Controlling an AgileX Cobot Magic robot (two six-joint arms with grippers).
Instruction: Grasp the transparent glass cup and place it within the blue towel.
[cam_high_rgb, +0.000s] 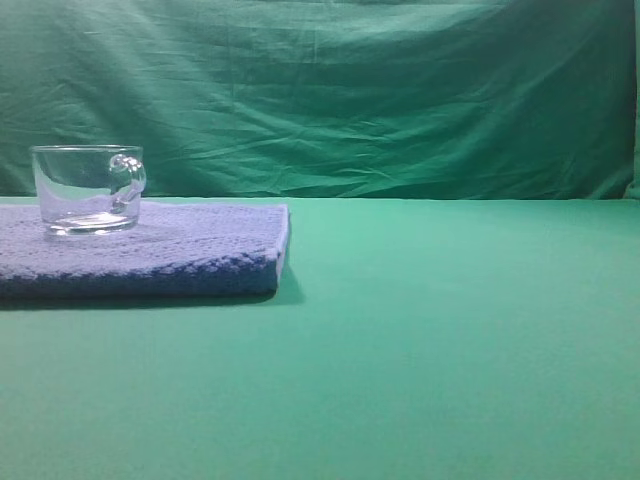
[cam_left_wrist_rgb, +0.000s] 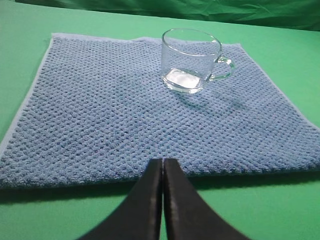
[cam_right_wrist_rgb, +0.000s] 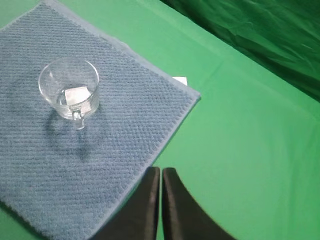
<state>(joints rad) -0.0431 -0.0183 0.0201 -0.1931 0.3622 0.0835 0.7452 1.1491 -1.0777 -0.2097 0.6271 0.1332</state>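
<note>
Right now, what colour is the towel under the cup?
Blue-lavender towel, nubby weave; clearest in the left wrist view.

One glass cup (cam_high_rgb: 88, 188), one blue towel (cam_high_rgb: 150, 255)

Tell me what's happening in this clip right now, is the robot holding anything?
Nothing is held. The transparent glass cup stands upright on the blue towel, which lies flat on the green table, so the placing looks done. The left gripper is shut and empty, at the towel's near edge. The right gripper is shut and empty too, above the towel's edge, clear of the cup.
</note>
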